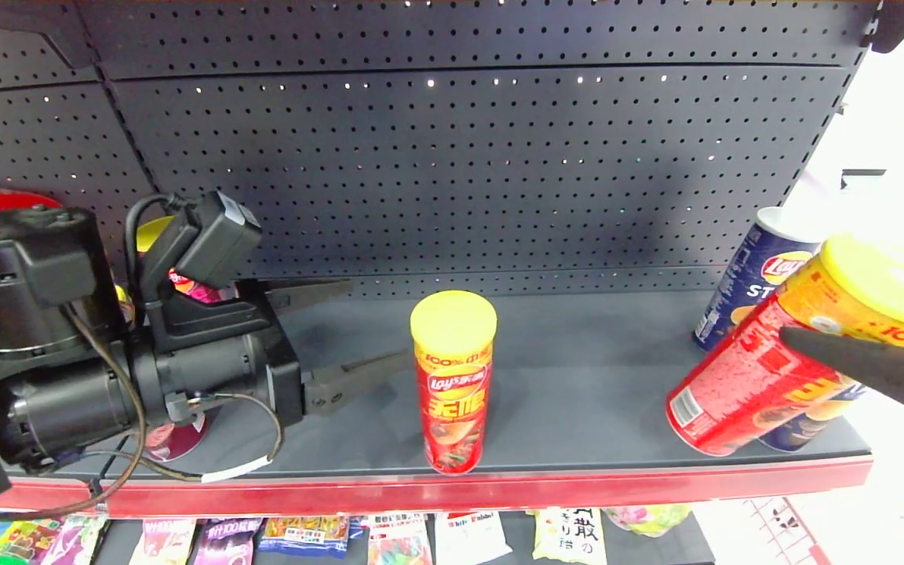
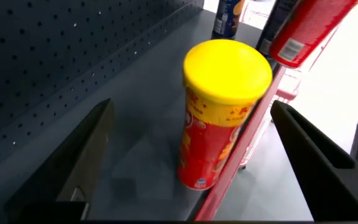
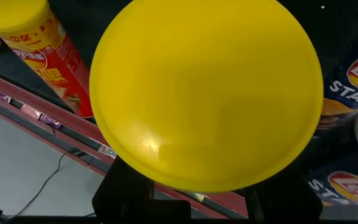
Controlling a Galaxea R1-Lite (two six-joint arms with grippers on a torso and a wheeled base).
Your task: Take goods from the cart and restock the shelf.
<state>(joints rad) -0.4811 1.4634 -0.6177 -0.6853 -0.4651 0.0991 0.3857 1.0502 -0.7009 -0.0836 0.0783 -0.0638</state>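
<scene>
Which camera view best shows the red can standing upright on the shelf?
The head view: the upright can shows whole, lid to base. The left wrist view looks down on its lid and side; the right wrist view catches part of it.

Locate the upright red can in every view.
Head: upright can, middle of the shelf, at its front edge.
Left wrist: central, between the fingers of the open left pincer.
Right wrist: beside the held can, farther off.
Shared landmark: the shelf's red front strip.
</scene>
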